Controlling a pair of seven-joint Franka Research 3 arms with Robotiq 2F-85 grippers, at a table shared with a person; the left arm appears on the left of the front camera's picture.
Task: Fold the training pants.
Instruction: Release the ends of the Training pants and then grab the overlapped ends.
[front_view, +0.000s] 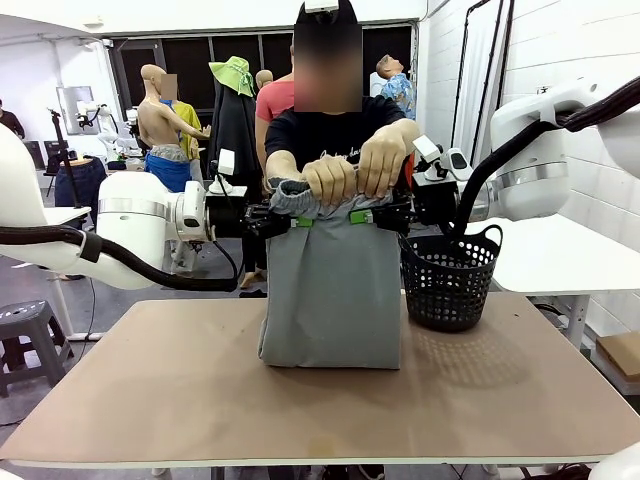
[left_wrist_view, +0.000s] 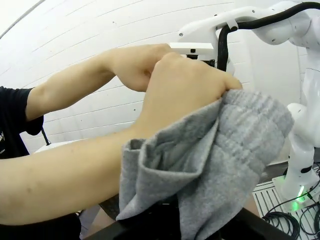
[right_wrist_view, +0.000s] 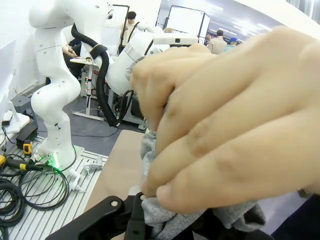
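Training pants (front_view: 330, 290): held upright over the middle of the table (front_view: 150, 390), lower fold rested on it, black basket (front_view: 450, 285) just right. The waistband is pinched by the left gripper (front_view: 298, 221) and right gripper (front_view: 362, 216), both apparently closed on it, and grasped from above by a person's hands (front_view: 330, 178).

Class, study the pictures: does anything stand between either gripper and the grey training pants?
Nothing visible does. The left gripper and right gripper are both shut on the training pants at the top edge. The person's hands clutch it between them; the black basket stands aside.
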